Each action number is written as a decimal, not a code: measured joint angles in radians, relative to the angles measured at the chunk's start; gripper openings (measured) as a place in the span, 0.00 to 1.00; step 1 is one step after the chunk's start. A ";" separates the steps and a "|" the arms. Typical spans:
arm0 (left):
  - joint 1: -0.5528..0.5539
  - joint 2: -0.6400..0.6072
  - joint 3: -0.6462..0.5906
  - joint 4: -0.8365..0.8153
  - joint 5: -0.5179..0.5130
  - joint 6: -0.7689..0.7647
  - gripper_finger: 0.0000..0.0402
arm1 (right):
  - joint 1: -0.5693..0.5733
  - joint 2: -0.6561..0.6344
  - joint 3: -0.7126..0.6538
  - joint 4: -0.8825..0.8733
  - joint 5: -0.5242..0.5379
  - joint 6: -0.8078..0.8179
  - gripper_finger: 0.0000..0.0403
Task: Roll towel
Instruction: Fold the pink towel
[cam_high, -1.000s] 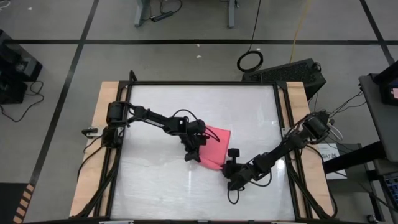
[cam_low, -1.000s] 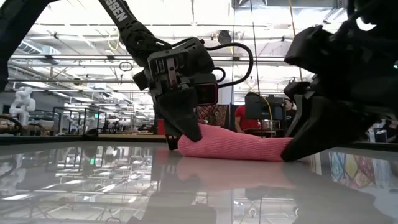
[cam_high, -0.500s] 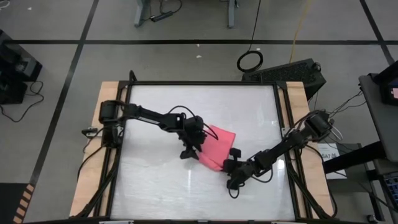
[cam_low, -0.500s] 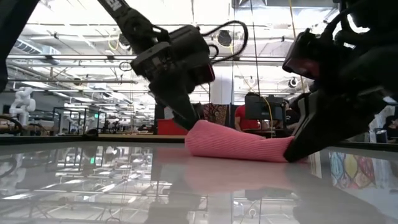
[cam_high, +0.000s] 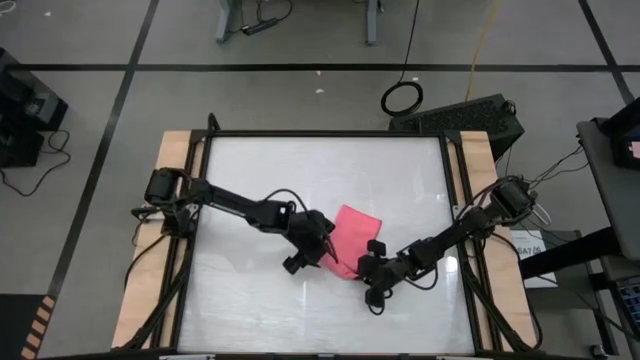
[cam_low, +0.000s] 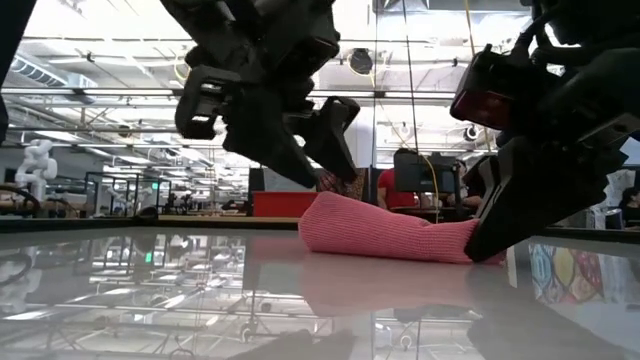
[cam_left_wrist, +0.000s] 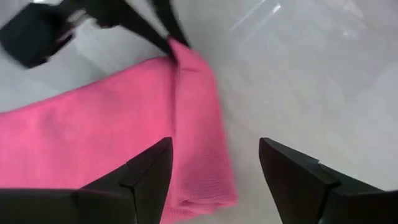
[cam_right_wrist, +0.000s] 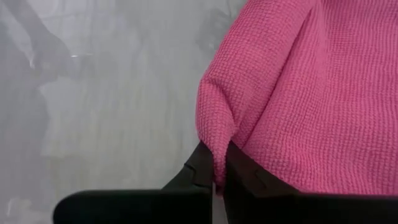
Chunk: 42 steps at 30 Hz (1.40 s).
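Note:
The pink towel (cam_high: 355, 228) lies partly folded on the glossy white table (cam_high: 250, 300), a thick doubled edge (cam_left_wrist: 199, 124) along one side. My left gripper (cam_high: 318, 258) hangs open above the towel's left end (cam_low: 325, 215), touching nothing; in the left wrist view its two fingers (cam_left_wrist: 149, 177) straddle the doubled edge from above. My right gripper (cam_high: 354, 269) is shut on the towel at the end toward the table's near edge. The low view shows the towel (cam_low: 385, 232) flat on the table between the two grippers. My right gripper pinches a raised fold of cloth (cam_right_wrist: 216, 146) at the towel's near corner between its two shut fingers. The fingers slant down at it from the table's right. The pinched end (cam_low: 470, 235) rises slightly to the fingers; the rest of the towel lies slack on the table.
A black frame (cam_high: 325, 135) borders the table, with wooden strips (cam_high: 150, 250) and cables along its left and right sides. Bare tabletop spreads to the left, far and near of the towel.
My left gripper has opened and let go of the towel's left end, then risen clear of it, rolling about its own axis. The towel stays on the table, its left end lying free.

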 joint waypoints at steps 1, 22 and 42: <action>-0.006 0.001 0.000 -0.005 -0.004 0.011 0.61 | -0.003 0.000 0.000 0.001 -0.007 0.000 0.01; 0.007 0.082 -0.073 0.057 -0.017 0.033 0.54 | -0.010 0.001 0.000 0.009 -0.011 0.030 0.00; 0.040 0.086 -0.073 0.098 0.127 -0.236 0.01 | -0.010 -0.010 -0.001 0.009 -0.011 0.032 0.06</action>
